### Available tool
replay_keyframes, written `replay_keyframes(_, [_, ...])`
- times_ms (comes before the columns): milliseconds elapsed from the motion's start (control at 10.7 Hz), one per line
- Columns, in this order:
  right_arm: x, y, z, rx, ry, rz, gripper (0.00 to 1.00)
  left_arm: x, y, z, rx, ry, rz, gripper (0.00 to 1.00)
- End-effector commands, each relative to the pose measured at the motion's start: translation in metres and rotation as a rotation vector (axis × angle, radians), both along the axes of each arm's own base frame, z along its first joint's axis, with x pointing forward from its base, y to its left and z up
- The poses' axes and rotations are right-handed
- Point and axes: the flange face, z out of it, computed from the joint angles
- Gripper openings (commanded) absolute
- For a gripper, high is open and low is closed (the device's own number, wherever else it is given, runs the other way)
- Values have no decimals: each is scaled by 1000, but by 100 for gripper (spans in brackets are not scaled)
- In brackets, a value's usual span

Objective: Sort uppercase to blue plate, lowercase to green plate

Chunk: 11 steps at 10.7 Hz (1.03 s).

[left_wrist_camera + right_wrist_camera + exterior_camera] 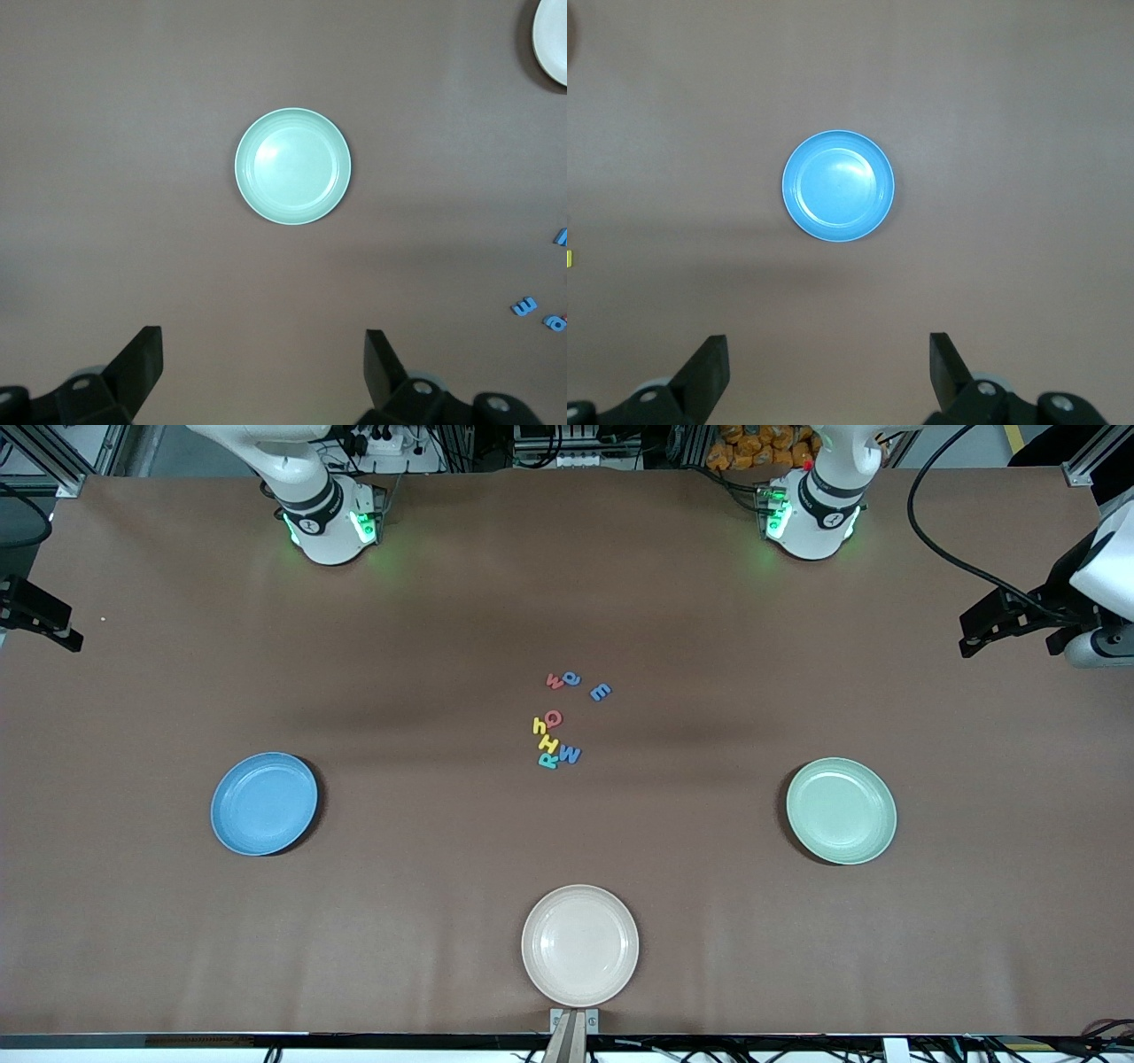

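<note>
No printed text shows; only the foam letters themselves read: yellow H, teal R.

Table covered in brown cloth. Eight foam letters cluster at mid-table, none on a plate. Farthest from the camera: red w touching round blue letter, blue m just beside them, toward the left arm's end. Nearer group: red Q, yellow h, yellow H, teal R, blue M, packed close. Blue plate sits toward the right arm's end, green plate toward the left arm's end, both well apart from the letters. Cream-white plate lies nearest the camera, bare. Grippers show at the sides of this view.
</note>
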Motion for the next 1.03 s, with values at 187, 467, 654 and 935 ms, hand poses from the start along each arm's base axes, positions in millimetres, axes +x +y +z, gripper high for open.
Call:
replay_keyframes(187, [0,-1,0,3,-2,-9,100,-2,-1,1,0,14,-17,100])
replay_keyframes(467, [1,-1,0,2,-6,-10,100,-2,-31,-9,-10,34,-137,100])
replay_keyframes(654, [1,-2,-2,3,-1,-7,100,0,-70,-26,-19,44,-213,100])
replay_keyframes(935, [1,-2,-2,1,-1,3,100,-14,-144,-60,-28,39,-352,100])
